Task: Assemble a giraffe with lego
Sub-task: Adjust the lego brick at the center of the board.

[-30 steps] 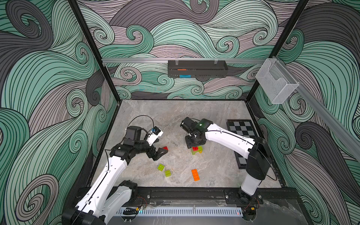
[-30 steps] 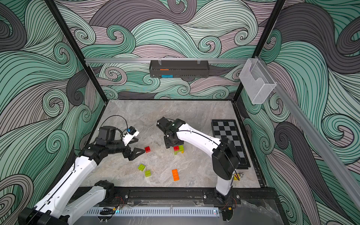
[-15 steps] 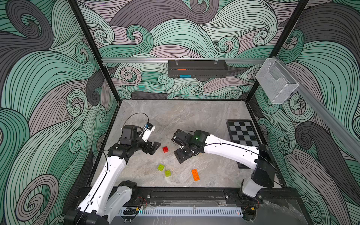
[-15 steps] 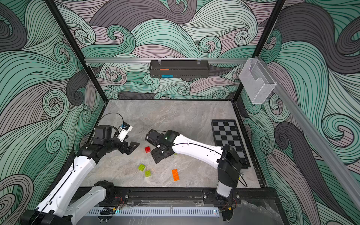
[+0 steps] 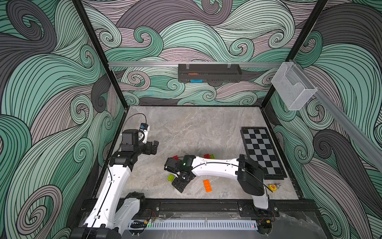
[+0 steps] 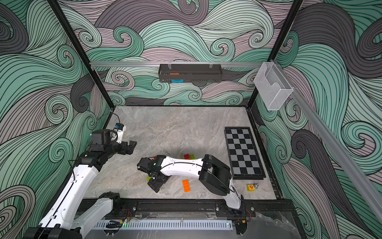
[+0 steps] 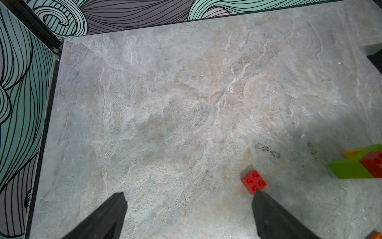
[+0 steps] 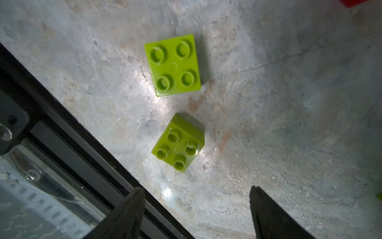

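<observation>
While your right gripper (image 8: 196, 189) hangs spread wide and empty over two lime green square bricks (image 8: 172, 65) lying studs-up near the front rail (image 8: 82, 149), your left gripper (image 7: 189, 193) hovers fully spread, holding nothing, near the red square brick (image 7: 253, 182). Those bricks look light, rigid and slick-walled, so pinch the nearer lime brick (image 8: 178, 147) across two flat opposite walls, squarely, or it may squirt out

Chessboard (image 5: 261, 152) at table (image 5: 196, 128) R edge; numbered cube (image 5: 272, 187) just in front of it; long brick (image 5: 207, 185) L of cube; sq. brick (image 5: 171, 177) further L.
</observation>
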You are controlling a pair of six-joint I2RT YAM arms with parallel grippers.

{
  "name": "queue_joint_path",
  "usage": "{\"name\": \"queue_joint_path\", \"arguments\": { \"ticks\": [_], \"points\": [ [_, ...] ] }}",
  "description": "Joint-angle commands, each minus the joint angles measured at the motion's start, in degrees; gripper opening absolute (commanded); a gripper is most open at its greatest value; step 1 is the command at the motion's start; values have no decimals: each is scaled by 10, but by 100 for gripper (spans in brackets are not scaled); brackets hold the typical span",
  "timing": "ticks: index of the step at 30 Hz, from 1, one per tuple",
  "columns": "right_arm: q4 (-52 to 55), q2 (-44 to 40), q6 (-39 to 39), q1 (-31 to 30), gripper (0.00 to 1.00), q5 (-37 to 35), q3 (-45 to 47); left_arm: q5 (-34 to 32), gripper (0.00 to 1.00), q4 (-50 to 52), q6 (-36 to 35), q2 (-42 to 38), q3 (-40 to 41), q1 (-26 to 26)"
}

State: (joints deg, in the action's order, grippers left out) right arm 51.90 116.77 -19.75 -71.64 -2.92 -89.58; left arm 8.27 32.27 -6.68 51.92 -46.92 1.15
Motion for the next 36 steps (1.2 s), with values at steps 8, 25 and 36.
{"name": "queue_joint_path", "arguments": {
  "ticks": [8,25,36],
  "points": [
    [34,77,0,7,78,0,-94,11,99,0,7,0,-16,10],
    [59,58,-55,45,53,-13,-54,31,99,3,2,6,-18,27],
    [61,29,-61,40,55,-31,-46,44,99,-4,-5,2,-7,30]
  ]
}}
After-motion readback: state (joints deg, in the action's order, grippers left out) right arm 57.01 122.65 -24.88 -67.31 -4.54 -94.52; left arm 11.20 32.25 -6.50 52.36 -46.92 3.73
